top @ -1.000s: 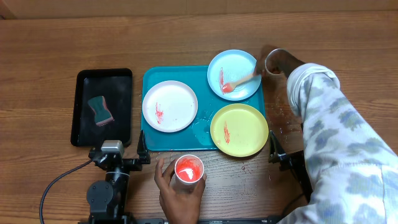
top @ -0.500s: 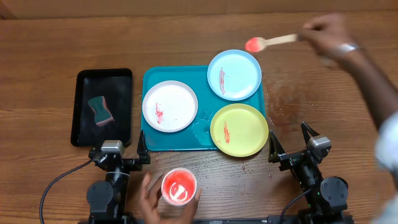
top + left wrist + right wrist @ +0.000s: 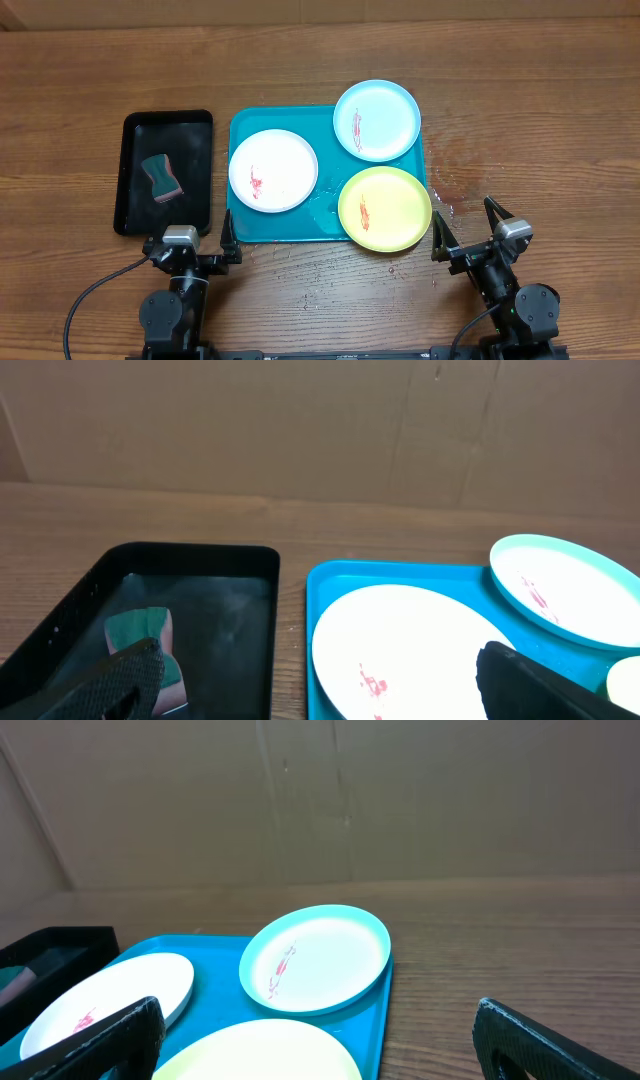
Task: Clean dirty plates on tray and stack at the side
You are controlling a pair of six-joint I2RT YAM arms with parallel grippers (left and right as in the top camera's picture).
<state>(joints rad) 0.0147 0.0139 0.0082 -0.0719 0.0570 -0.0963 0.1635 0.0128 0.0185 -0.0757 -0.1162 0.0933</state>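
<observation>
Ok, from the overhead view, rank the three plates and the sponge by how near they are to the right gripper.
From the right gripper:
1. Yellow-green plate, at the near right corner of the tray.
2. Pale blue plate, at the tray's far right corner.
3. White plate, on the tray's left side.
4. Sponge, in the black tray, far left.

Overhead looks down; 2 low wrist views share the tray [image 3: 300, 118].
</observation>
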